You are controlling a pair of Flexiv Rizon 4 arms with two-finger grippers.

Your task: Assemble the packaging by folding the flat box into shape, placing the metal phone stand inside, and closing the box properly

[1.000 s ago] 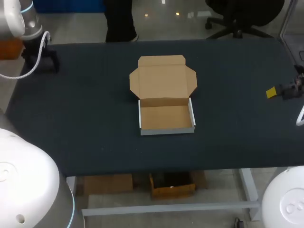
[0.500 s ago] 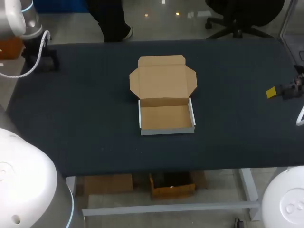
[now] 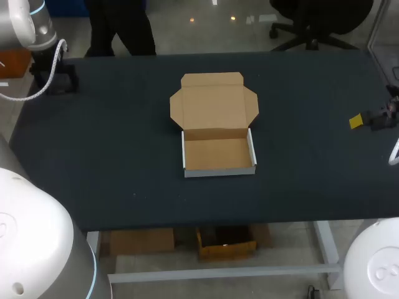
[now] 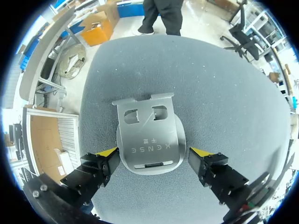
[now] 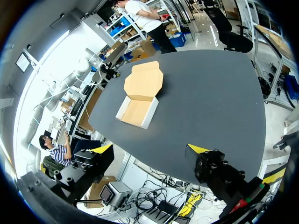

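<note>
the box (image 3: 218,124) is plain tan inside with white outer walls, the phone stand (image 4: 148,140) silver-grey, the table (image 3: 112,137) dark charcoal, and the left gripper (image 4: 154,152) has yellow tips.

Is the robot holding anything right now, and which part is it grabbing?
Nothing is held. The left gripper is open, a finger either side of the phone stand lying on the table. The right gripper is open and empty.

The left arm (image 3: 25,22) is a silver-grey tube with a light blue ring at its joint, and a white cable (image 3: 47,68) loops beside it. Two big white rounded shells (image 3: 37,237) sit nearest the camera. The left claw (image 4: 154,153) and right claw (image 5: 149,148) have black blocky fingers (image 4: 93,170) with yellow tips. Small screws (image 4: 39,188) dot the black mount, and there is a red and green mark (image 5: 242,203).
</note>
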